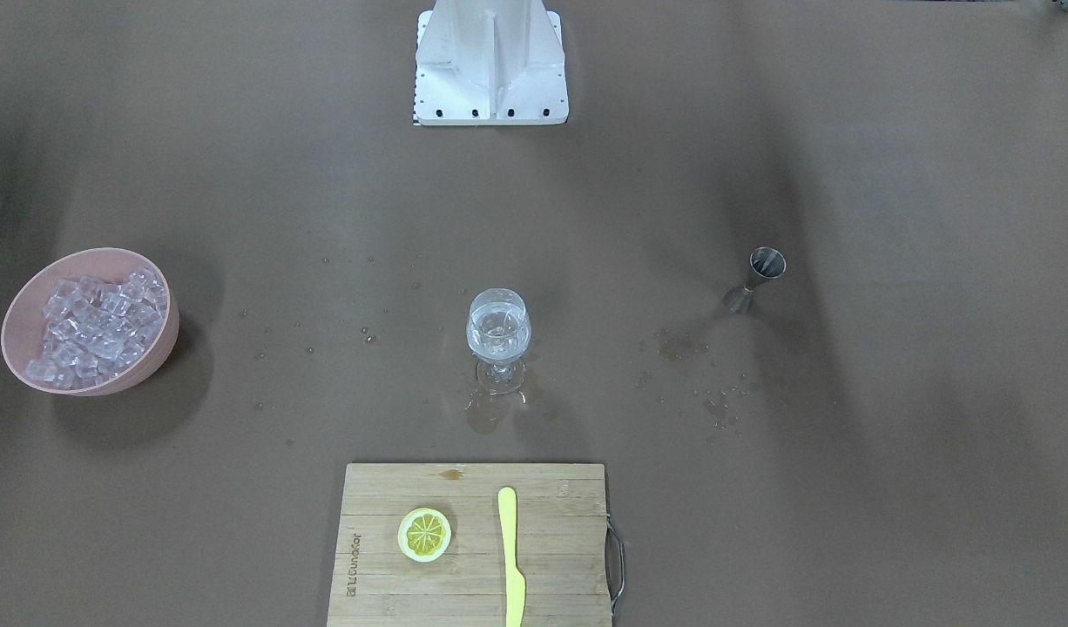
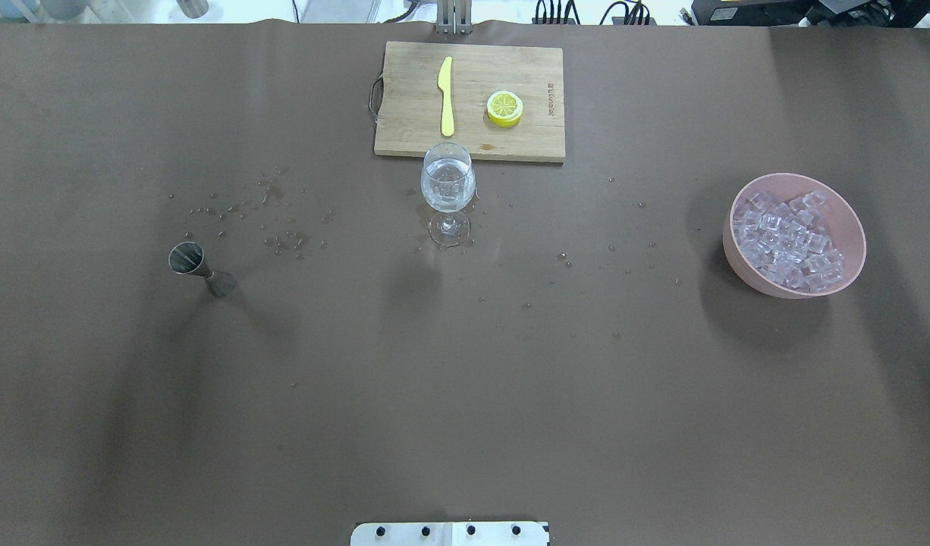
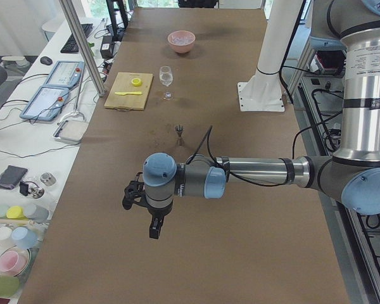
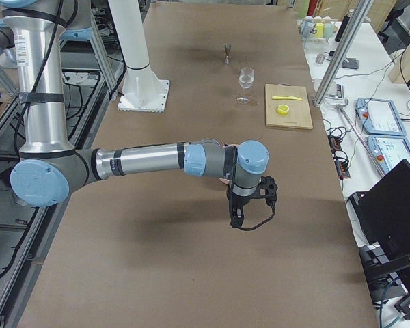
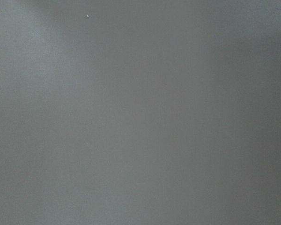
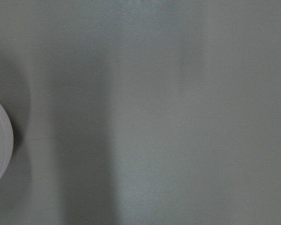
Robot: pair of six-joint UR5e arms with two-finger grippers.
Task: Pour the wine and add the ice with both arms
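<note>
There, both arms hang over the table's ends, left gripper (image 3: 154, 226) and right gripper (image 4: 236, 217) alike (jaws spread or pressed together, I can't tell), wine (image 2: 448, 194) seemingly poured in the centre wine glass (image 2: 450, 227), ice (image 2: 791, 239) heaped in the pink bowl (image 2: 742, 265) far right, so fetching cubes looks next, a right-arm reach.

Wine (image 1: 498, 338) in glass (image 1: 500, 376); ice (image 1: 94, 329) in bowl (image 1: 157, 355); left arm (image 3: 259, 170), right arm (image 4: 147, 161) outstretched.
</note>
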